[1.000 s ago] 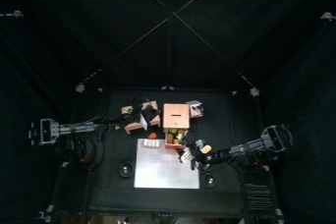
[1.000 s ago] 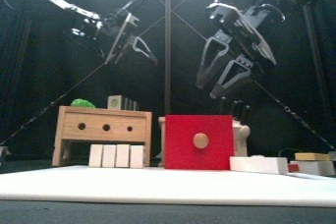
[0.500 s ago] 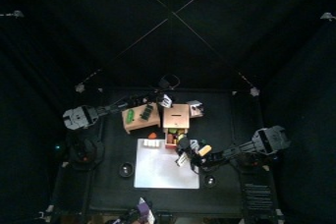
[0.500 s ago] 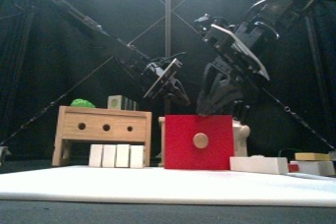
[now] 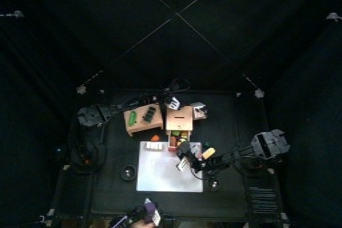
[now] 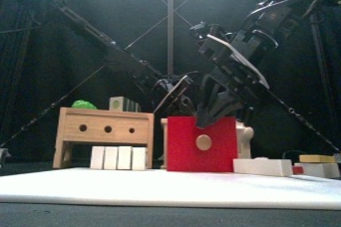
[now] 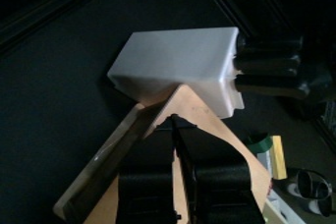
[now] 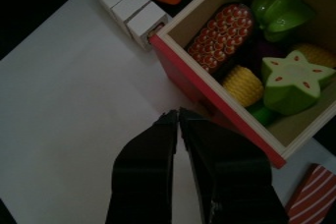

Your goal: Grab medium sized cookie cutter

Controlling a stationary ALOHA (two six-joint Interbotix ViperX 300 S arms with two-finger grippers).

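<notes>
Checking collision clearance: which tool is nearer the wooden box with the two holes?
Left. The left tool hangs just behind the wooden box's right end; the right tool is farther off, by the red box.

The scene is enclosed at the back and sides by black curtains, which are seen hanging in dull folds in the top view. Thin pale lines are crossed overhead and are run out toward the pen's corners. A small dark surface is set in the middle of the pen, and part of it is covered by a white mat. In the front view the backdrop is left in deep shadow, while the mat is brightly lit.
</notes>
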